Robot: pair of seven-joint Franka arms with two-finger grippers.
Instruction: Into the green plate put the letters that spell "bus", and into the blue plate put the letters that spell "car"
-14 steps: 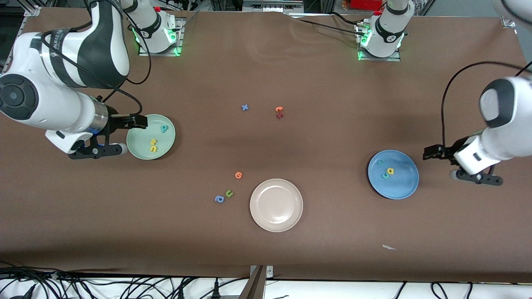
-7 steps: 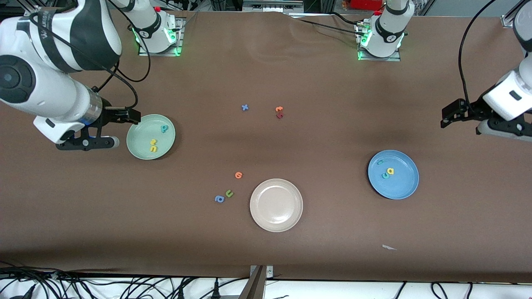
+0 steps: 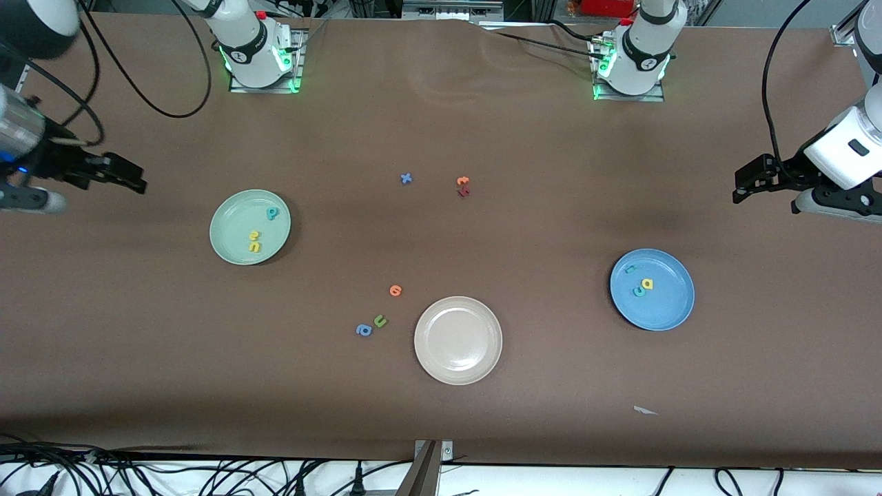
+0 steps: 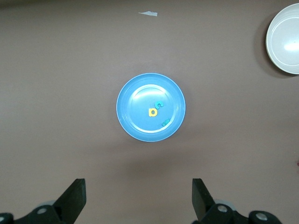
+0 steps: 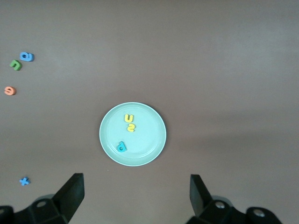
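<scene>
Three letters (image 3: 262, 229) (b, u, s) sit in your green plate (image 3: 227, 251), three more (image 3: 641, 282) in the blue plate (image 3: 672, 310); left gripper (image 3: 739, 184) and right gripper (image 3: 134, 180) hang wide, empty, at the frame's edges.

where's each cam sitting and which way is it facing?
Front: high across the table, facing the bases; shows both arms, left tool, right tool.
Left wrist: looks down on the blue plate, open tool fingers at the edge.
Right wrist: down on the green plate, open tool.
Shared: each plate also appears in the front view.
</scene>
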